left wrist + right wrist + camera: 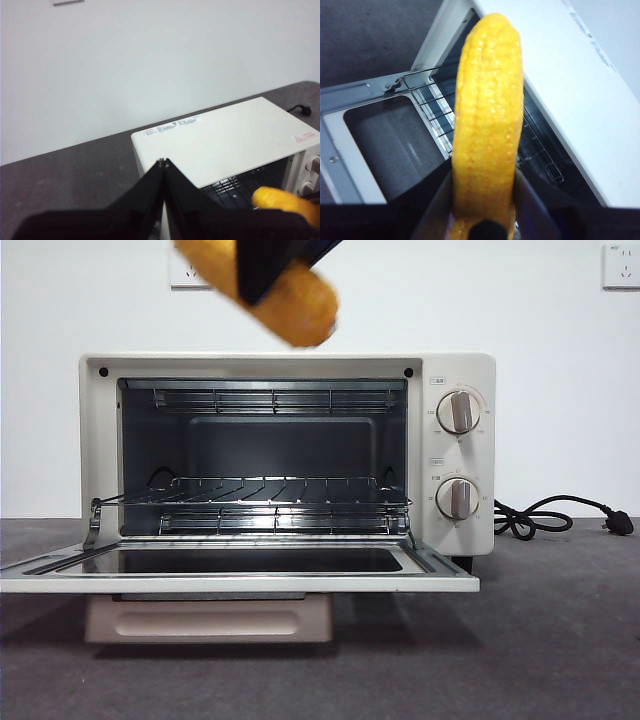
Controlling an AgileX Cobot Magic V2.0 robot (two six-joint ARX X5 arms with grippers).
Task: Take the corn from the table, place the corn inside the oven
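Right end effector (485, 227) clamped on corn (489, 120) above open oven (455, 455), left end effector (163, 161) together, wire rack (270, 490) bare

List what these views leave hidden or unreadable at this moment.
- Corn: front view, motion-blurred, far end cut by the top edge, middle covered by the right gripper.
- Corn's base: right wrist view, behind that gripper.
- Oven knob markings: front view, too small.
- Oven top labels: left wrist view, blurred.
- Left gripper: shut, empty.
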